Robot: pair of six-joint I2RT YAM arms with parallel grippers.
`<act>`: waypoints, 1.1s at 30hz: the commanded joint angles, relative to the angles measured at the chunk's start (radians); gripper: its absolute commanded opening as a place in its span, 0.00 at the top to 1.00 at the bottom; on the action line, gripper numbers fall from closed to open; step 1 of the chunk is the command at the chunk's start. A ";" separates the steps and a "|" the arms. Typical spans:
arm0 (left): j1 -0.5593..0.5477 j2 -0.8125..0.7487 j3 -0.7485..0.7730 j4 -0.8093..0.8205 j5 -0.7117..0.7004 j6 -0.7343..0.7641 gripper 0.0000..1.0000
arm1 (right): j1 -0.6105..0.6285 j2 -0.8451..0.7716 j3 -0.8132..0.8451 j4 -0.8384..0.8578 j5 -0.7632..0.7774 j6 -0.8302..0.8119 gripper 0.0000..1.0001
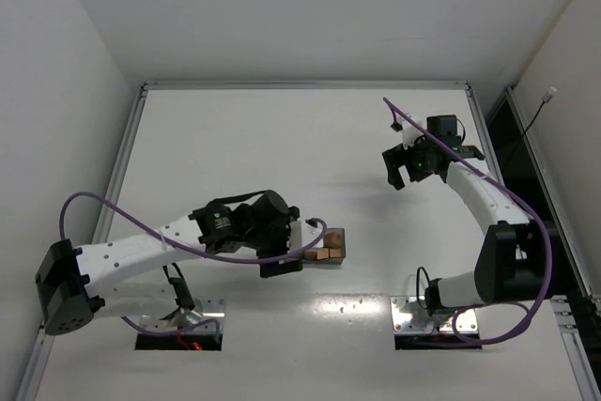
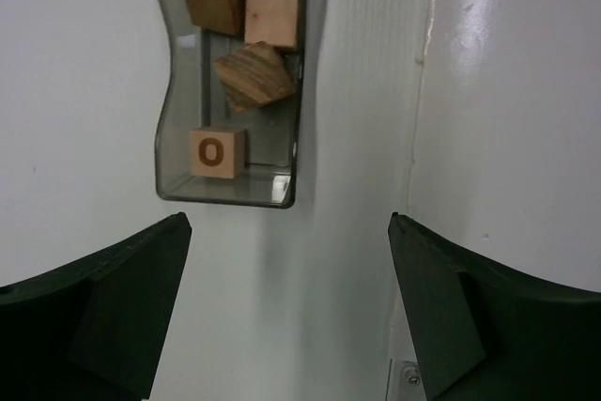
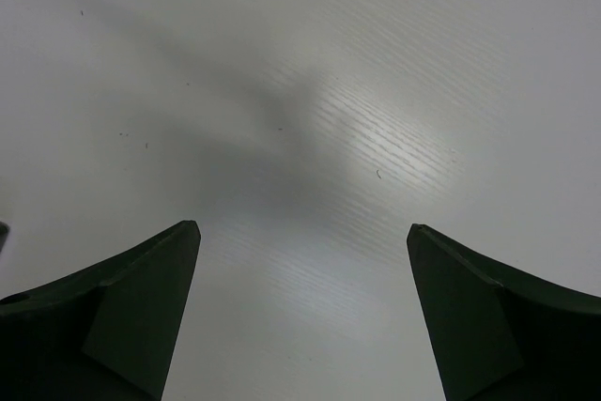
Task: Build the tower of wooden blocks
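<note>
Wood blocks (image 2: 272, 16), five in sight from the left wrist, all loose inside a translucent grey bin (image 2: 165, 152), none stacked into a tower. Nearest the camera, a small ring-marked cube (image 2: 218, 152), mark facing up, flat on the bin floor. Just beyond it, a darker-grained block (image 2: 254, 74) tipped onto a corner, close against a pale block behind. Further back, another pale block and a larger brown one leaning at the left, both cut off by the top of the frame.

Bin flat on the white desk (image 1: 282, 138), near its middle and toward the near edge in the overhead view, blocks showing tan through the wall.

Left fingers (image 2: 113, 307) spread wide, gripping nothing, stopped short of the bin's near wall and not touching it; bin offset toward the left-hand finger rather than centred between the two. Left arm (image 1: 141, 255) stretched low from its base at the near left corner toward the desk's middle.

Right fingers (image 3: 122, 316) likewise wide apart and empty, only bare desk between them. Right arm (image 1: 488, 204) over the far right part of the desk, well apart from bin and blocks.

Purple cable (image 1: 94, 199) looped along each arm.
</note>
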 commanded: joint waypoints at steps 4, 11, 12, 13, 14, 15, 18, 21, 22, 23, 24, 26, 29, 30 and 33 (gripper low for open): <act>-0.077 0.064 -0.003 0.083 -0.029 -0.020 0.20 | -0.003 -0.008 0.029 0.011 -0.027 -0.012 0.11; -0.142 0.102 -0.048 0.192 -0.094 -0.041 0.20 | -0.003 -0.008 0.019 0.011 -0.027 -0.021 0.11; -0.142 0.102 -0.061 0.201 -0.106 -0.041 0.20 | -0.003 -0.008 0.019 0.011 -0.027 -0.021 0.11; -0.142 0.113 -0.061 0.202 -0.106 -0.031 0.20 | -0.003 -0.008 0.019 0.011 -0.027 -0.021 0.11; -0.142 0.113 -0.061 0.212 -0.117 -0.031 0.20 | -0.003 0.001 0.019 0.011 -0.027 -0.021 0.11; -0.142 0.122 -0.070 0.226 -0.117 -0.031 0.20 | -0.003 0.002 0.019 0.011 -0.027 -0.021 0.11; -0.152 0.134 -0.079 0.252 -0.141 -0.031 0.20 | -0.003 0.002 0.019 0.011 -0.027 -0.021 0.11; -0.152 0.159 -0.088 0.274 -0.166 -0.011 0.20 | -0.003 0.011 0.029 0.011 -0.027 -0.021 0.11; -0.152 0.171 -0.088 0.274 -0.166 -0.011 0.20 | -0.003 0.011 0.029 0.002 -0.027 -0.021 0.11; -0.152 0.171 -0.088 0.274 -0.166 -0.011 0.21 | -0.003 0.011 0.029 0.001 -0.027 -0.021 0.11; -0.152 0.185 -0.088 0.283 -0.157 -0.011 0.21 | -0.003 0.011 0.029 0.001 -0.027 -0.021 0.11; -0.152 0.199 -0.088 0.283 -0.145 -0.011 0.22 | -0.003 0.011 0.029 0.001 -0.027 -0.021 0.11; -0.152 0.245 -0.079 0.283 -0.120 -0.011 0.25 | -0.003 0.020 0.029 0.001 -0.027 -0.021 0.11; -0.152 0.245 -0.070 0.292 -0.108 -0.011 0.27 | -0.003 0.020 0.029 0.001 -0.027 -0.021 0.11; -0.152 0.286 -0.070 0.292 -0.085 -0.011 0.32 | -0.003 0.020 0.029 0.001 -0.027 -0.021 0.11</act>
